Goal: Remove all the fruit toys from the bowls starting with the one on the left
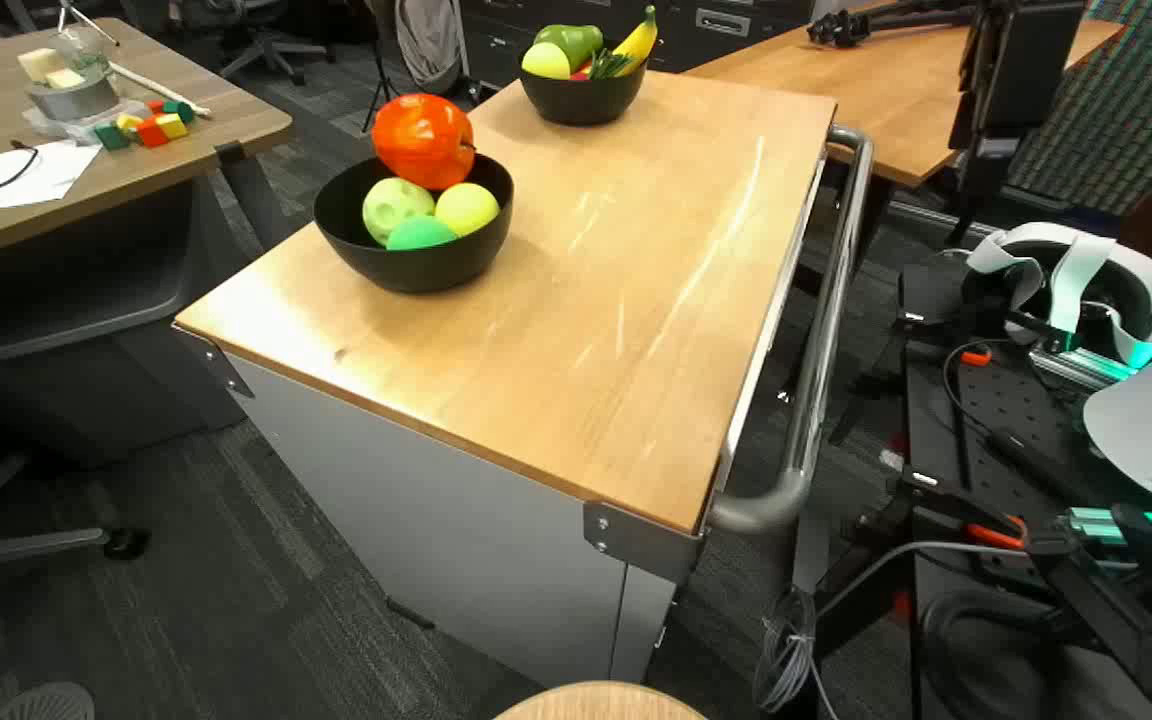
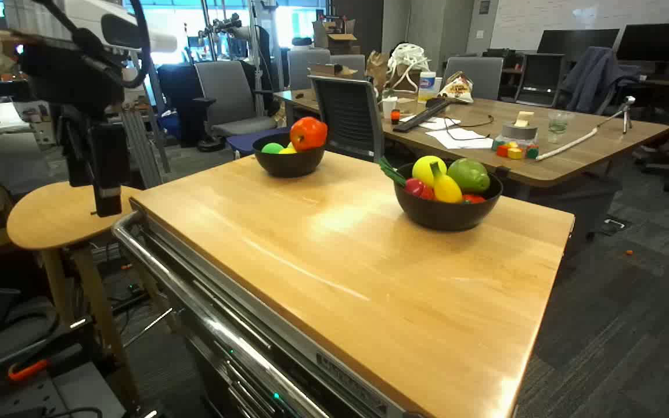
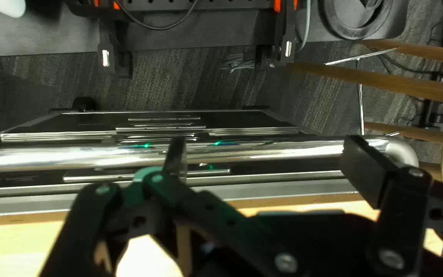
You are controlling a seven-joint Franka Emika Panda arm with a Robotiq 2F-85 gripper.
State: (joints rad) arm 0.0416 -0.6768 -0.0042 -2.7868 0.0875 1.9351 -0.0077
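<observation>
The gripper [image 3: 266, 156] has its fingers well apart with nothing between them, and the rail [image 3: 244, 152] on the near side of the cart [image 2: 323, 273] lies beyond their tips, so a low swing inward could knock one against the metal. Across the cart top, the left bowl [image 1: 421, 270], the one to start with, holds an apple [image 1: 424, 140], a yellow ball [image 1: 467, 208], a pale ball [image 1: 394, 208] and a green ball [image 1: 421, 234]. The apple sits highest, mostly above the rim, and is probably the first pick; it looks glossy, round and wide for the fingers, so an off-centre pinch could squirt it out, and with the far edge close by it could roll off. Pressing too hard on the heap could tip or slide the bowl. The right bowl [image 2: 448, 216], well apart from it, looks crammed: a banana [image 2: 446, 187], a yellow fruit [image 2: 429, 169], a green fruit [image 2: 470, 176], and a dark-red toy [image 2: 418, 188] with leaves [image 2: 391, 172] poking past the rim. Lifting one there could drag a neighbour along, and a red toy [image 2: 474, 198] lies mostly hidden, so it could easily be missed
</observation>
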